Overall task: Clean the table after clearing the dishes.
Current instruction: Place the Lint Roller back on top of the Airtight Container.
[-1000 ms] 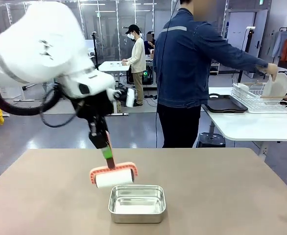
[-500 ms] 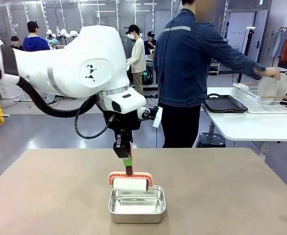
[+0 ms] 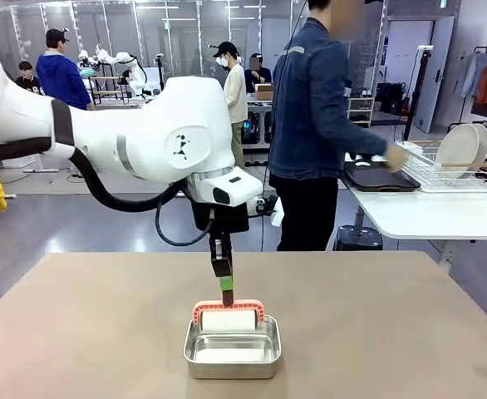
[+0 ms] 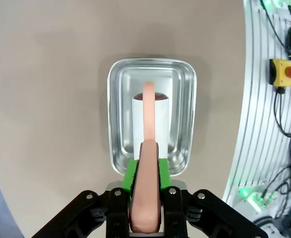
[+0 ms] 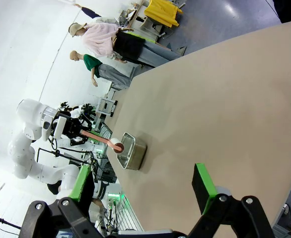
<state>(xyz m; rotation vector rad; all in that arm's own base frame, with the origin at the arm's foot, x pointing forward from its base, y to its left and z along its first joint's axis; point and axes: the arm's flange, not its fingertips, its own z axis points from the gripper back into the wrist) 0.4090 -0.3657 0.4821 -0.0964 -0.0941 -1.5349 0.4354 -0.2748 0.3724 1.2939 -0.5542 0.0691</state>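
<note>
Dishes were off the table; the roller was going back to its pan.

The table lay bare of plates and trays, and the dishes stood as white plates in the wire rack on the white side table, where the person reached toward a dark tray, so clearing looked done. The left gripper was clamped on the pink handle of a lint roller, whose white roll hung just above the steel pan near the table's front edge. The right gripper waited with its jaws wide apart and nothing between them. I judged the wiping finished or nearly so, with only setting the roller down and letting go left.
</note>
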